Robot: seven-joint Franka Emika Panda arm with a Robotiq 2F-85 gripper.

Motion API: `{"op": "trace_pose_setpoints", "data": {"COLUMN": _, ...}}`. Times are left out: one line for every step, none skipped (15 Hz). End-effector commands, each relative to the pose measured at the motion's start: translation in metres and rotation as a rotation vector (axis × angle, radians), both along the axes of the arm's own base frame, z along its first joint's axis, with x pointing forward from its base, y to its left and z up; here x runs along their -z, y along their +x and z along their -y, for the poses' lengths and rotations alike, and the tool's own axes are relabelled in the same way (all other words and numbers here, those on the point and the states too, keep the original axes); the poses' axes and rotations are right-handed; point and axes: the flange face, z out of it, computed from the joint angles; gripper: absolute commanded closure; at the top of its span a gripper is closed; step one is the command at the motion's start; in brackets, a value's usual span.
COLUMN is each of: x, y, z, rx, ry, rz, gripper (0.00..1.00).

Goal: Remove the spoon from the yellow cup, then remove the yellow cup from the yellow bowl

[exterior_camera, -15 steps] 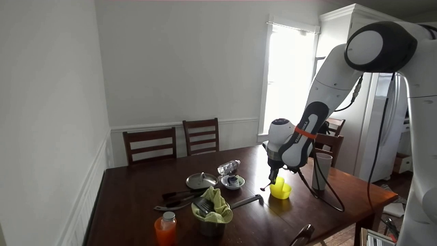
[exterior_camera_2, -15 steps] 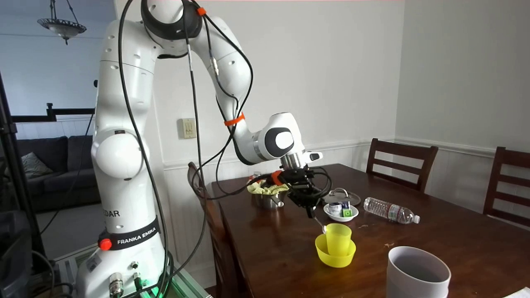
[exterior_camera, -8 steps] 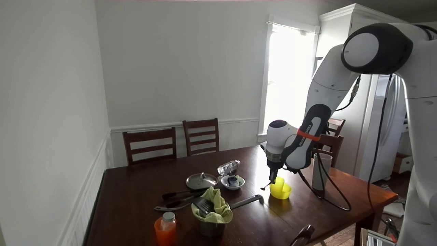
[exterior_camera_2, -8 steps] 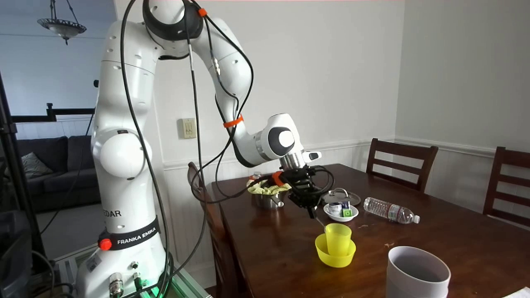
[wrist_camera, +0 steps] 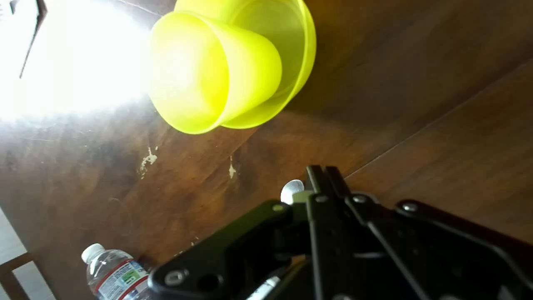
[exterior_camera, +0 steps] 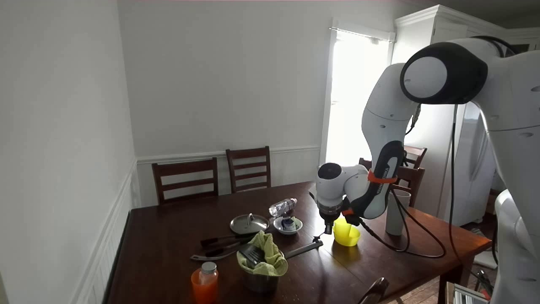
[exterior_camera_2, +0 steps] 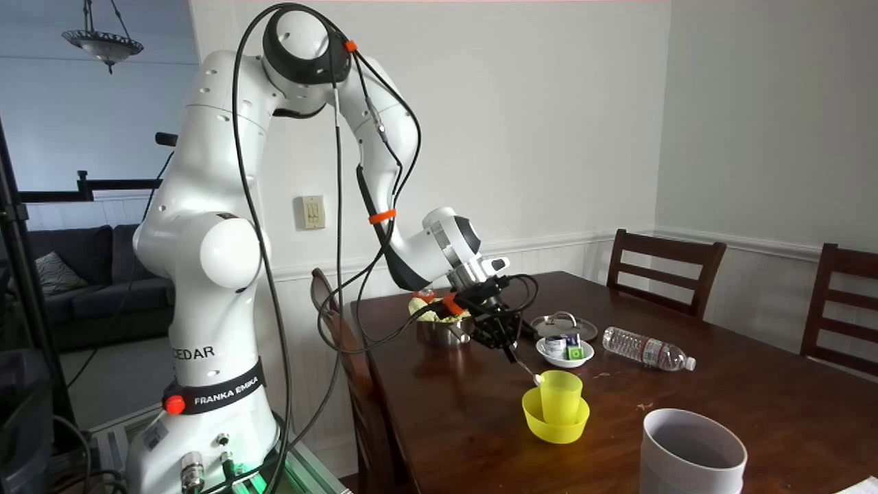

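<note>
The broadest thing is a dark wooden table (exterior_camera_2: 466, 439), with the white Franka arm (exterior_camera: 382, 114) arched above it from about three o'clock in an exterior view, twelve being the top of each picture. The black hand (wrist_camera: 325, 171) is narrow, its fingers almost together. In an exterior view a long-handled saucepan (exterior_camera: 260, 283) stands at eight o'clock from the hand, a tall grey tumbler (exterior_camera: 393, 221) between two and three, a round metal lid (exterior_camera: 247, 226) near nine, and a clear water bottle (exterior_camera: 282, 207) on its side at ten. The yellow bowl (exterior_camera_2: 559, 433) sits on the table in both exterior views; in the wrist view it lies at eleven o'clock from the fingertips. The yellow cup (exterior_camera_2: 561, 398), narrower, stands inside that bowl, its mouth at ten o'clock from the fingertips in the wrist view. Slimmest is the spoon (exterior_camera_2: 536, 378), held between the fingertips; in an exterior view it slants down from them toward four o'clock, and the wrist view shows its shiny end outside the cup and apart from it, toward five o'clock from the cup's mouth.
</note>
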Motion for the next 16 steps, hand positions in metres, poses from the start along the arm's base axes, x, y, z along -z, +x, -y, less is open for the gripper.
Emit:
{"op": "trace_pose_setpoints", "data": {"x": 0.024, "y": -0.002, "z": -0.011, "rx": -0.024, "ry": -0.015, "rz": -0.014, "gripper": 0.97}}
{"op": "trace_pose_setpoints", "data": {"x": 0.025, "y": -0.002, "z": -0.011, "rx": -0.021, "ry": -0.022, "rz": -0.013, "gripper": 0.97}}
{"op": "trace_pose_setpoints", "data": {"x": 0.026, "y": -0.002, "z": -0.012, "rx": -0.018, "ry": -0.025, "rz": -0.011, "gripper": 0.96}}
{"op": "trace_pose_setpoints", "data": {"x": 0.026, "y": -0.003, "z": -0.011, "rx": -0.013, "ry": -0.028, "rz": -0.009, "gripper": 0.71}}
{"op": "trace_pose_setpoints", "data": {"x": 0.026, "y": -0.004, "z": -0.011, "rx": -0.016, "ry": -0.03, "rz": -0.01, "gripper": 0.71}}
{"op": "trace_pose_setpoints", "data": {"x": 0.028, "y": -0.004, "z": -0.011, "rx": -0.019, "ry": -0.031, "rz": -0.013, "gripper": 0.67}}
{"op": "trace_pose_setpoints", "data": {"x": 0.031, "y": -0.006, "z": -0.012, "rx": -0.02, "ry": -0.03, "rz": -0.019, "gripper": 0.6}}
{"op": "trace_pose_setpoints", "data": {"x": 0.034, "y": -0.007, "z": -0.012, "rx": -0.023, "ry": -0.027, "rz": -0.025, "gripper": 0.55}}
{"op": "trace_pose_setpoints", "data": {"x": 0.035, "y": -0.008, "z": -0.012, "rx": -0.023, "ry": -0.027, "rz": -0.027, "gripper": 0.47}}
{"op": "trace_pose_setpoints", "data": {"x": 0.035, "y": -0.01, "z": -0.012, "rx": -0.022, "ry": -0.022, "rz": -0.028, "gripper": 0.41}}
{"op": "trace_pose_setpoints", "data": {"x": 0.032, "y": -0.011, "z": -0.011, "rx": -0.018, "ry": -0.02, "rz": -0.022, "gripper": 0.32}}
{"op": "trace_pose_setpoints", "data": {"x": 0.029, "y": -0.012, "z": -0.009, "rx": -0.011, "ry": -0.018, "rz": -0.017, "gripper": 0.26}}
{"op": "trace_pose_setpoints", "data": {"x": 0.023, "y": -0.013, "z": -0.007, "rx": 0.005, "ry": -0.012, "rz": -0.004, "gripper": 0.2}}
{"op": "trace_pose_setpoints", "data": {"x": 0.017, "y": -0.015, "z": -0.004, "rx": 0.021, "ry": -0.01, "rz": 0.006, "gripper": 0.12}}
{"op": "trace_pose_setpoints", "data": {"x": 0.01, "y": -0.018, "z": 0.0, "rx": 0.047, "ry": -0.008, "rz": 0.018, "gripper": 0.05}}
{"op": "trace_pose_setpoints", "data": {"x": 0.002, "y": -0.022, "z": 0.007, "rx": 0.091, "ry": -0.012, "rz": 0.029, "gripper": 0.0}}
